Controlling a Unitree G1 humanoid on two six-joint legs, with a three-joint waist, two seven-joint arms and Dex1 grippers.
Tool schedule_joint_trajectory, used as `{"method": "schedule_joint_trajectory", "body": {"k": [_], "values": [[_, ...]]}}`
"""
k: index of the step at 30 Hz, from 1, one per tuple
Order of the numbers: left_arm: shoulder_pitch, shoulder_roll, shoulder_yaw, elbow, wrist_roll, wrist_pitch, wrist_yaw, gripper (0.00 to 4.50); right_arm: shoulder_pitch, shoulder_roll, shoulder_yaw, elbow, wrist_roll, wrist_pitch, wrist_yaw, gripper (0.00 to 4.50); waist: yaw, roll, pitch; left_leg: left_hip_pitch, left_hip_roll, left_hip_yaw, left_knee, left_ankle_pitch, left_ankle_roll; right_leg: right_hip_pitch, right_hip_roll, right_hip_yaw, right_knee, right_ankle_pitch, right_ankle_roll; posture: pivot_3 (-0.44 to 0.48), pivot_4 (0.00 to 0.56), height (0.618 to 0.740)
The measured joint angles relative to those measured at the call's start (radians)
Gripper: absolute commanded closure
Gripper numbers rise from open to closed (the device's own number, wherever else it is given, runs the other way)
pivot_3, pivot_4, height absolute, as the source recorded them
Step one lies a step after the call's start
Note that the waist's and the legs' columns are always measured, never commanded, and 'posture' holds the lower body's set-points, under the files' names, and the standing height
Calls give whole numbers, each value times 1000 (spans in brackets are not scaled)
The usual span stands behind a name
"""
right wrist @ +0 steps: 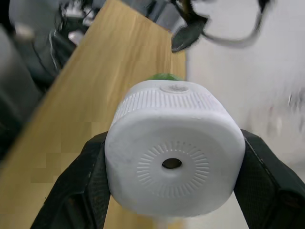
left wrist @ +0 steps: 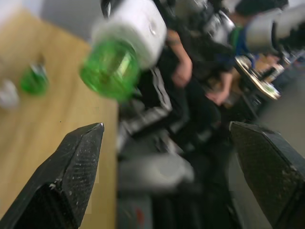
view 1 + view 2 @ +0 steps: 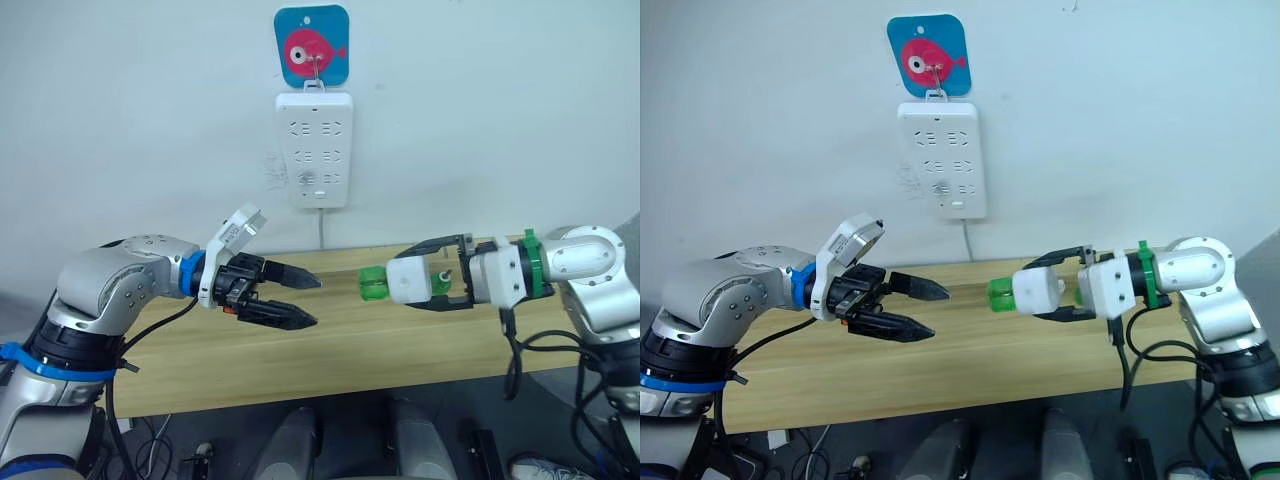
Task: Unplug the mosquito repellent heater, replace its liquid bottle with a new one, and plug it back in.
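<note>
Above the wooden surface (image 3: 330, 350), the right tool (image 3: 440, 272) clamps the unplugged mosquito repellent heater (image 3: 412, 280), its green liquid bottle (image 3: 372, 284) pointing lengthwise toward the nearby left tool (image 3: 300, 298), fingers spread wide and empty.

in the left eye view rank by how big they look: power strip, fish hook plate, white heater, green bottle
1. power strip
2. fish hook plate
3. heater, in the right claw
4. green bottle
The heater is nearer the camera, so its rank is unsure.
</note>
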Motion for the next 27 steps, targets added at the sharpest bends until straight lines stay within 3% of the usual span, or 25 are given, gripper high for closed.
{"method": "schedule_joint_trajectory", "body": {"k": [4,10,27], "values": [[-96,-31,-115,32,141,-71,-32,0,-42,22,89,92,-27,-191,52,1502,11,0,0,-3,-1,-2,1,0,0,0,0,-2,-1,0,0,129,206,740],[-204,-69,-227,98,354,-232,-59,0,-106,40,148,212,-66,-319,64,1502,4,0,0,-2,0,-1,0,0,0,-1,0,-1,-1,0,-1,128,199,740],[-209,-209,-311,194,500,-271,-61,0,-210,87,224,252,-134,-376,-27,1502,5,0,0,-2,-1,-1,0,0,0,-2,0,-1,0,0,-1,124,188,740]]}}
